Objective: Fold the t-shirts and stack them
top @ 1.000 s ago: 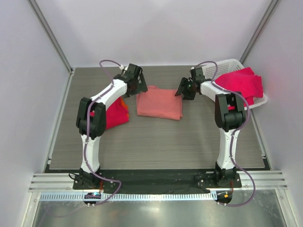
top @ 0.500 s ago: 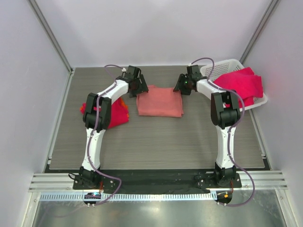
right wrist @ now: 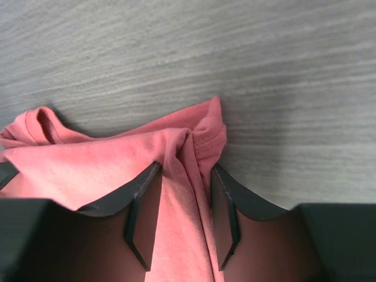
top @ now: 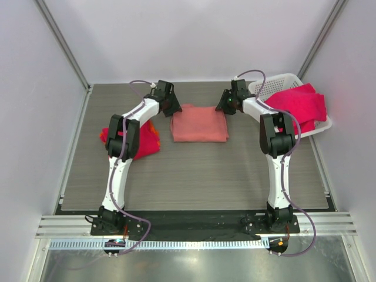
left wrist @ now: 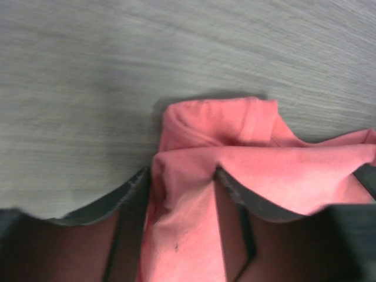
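A folded salmon-pink t-shirt (top: 200, 124) lies on the table at the middle back. My left gripper (top: 174, 108) is at its far left corner. In the left wrist view my left gripper (left wrist: 182, 176) is closing around a bunched ridge of the pink cloth (left wrist: 294, 170). My right gripper (top: 224, 107) is at the far right corner. In the right wrist view my right gripper (right wrist: 185, 167) is closing around a fold of the pink hem (right wrist: 88, 164). A folded crimson t-shirt (top: 144, 141) lies at the left, partly under my left arm. More crimson cloth (top: 302, 103) fills the basket.
A white mesh basket (top: 276, 82) stands at the back right corner, close behind my right arm. Grey wood-grain table (top: 194, 176) stretches in front of the pink shirt. White walls and metal posts close in the back and sides.
Both grippers have moved inward and down onto the pink shirt's far corners. Their jaws are closing around the cloth, still part open.
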